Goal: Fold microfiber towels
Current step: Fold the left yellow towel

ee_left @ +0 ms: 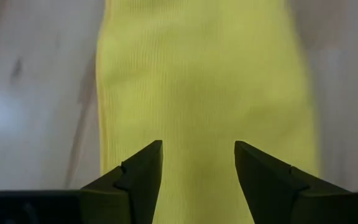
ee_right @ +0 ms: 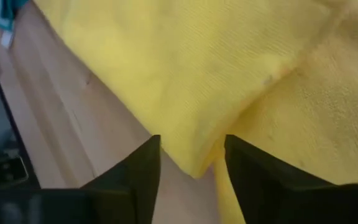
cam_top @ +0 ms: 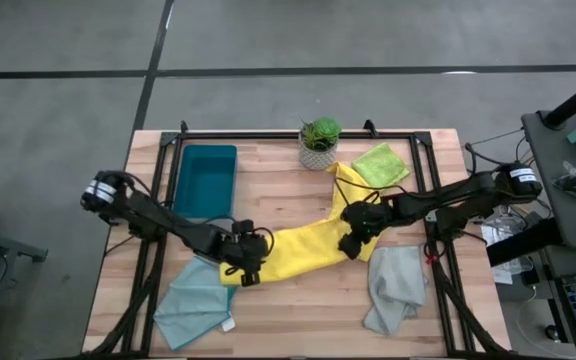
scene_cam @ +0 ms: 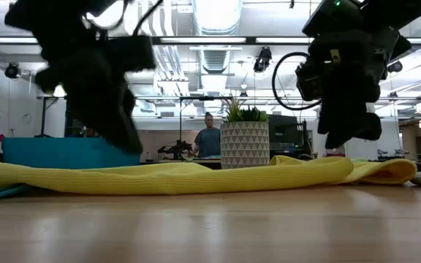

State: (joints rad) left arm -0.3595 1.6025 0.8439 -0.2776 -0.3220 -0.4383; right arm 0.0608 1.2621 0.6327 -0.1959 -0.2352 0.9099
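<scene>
A yellow towel (cam_top: 298,250) lies as a long flat band across the middle of the table, and more yellow cloth (cam_top: 346,182) runs from its right end toward the far edge. My left gripper (cam_top: 248,275) stands open over the band's left end (ee_left: 197,93), fingers slanting down. At the band's right end my right gripper (cam_top: 351,247) is also open. A folded corner of the yellow cloth (ee_right: 194,165) shows between its fingers (ee_right: 143,168). A lime green towel (cam_top: 380,163), a pale grey towel (cam_top: 396,285) and a light teal towel (cam_top: 196,300) lie flat on the table.
A dark teal tray (cam_top: 205,180) stands at the far left and a potted plant (cam_top: 318,142) at the middle of the far edge. Bare wood shows along the near edge between the teal and grey towels. A person (scene_cam: 208,139) stands in the room behind the table.
</scene>
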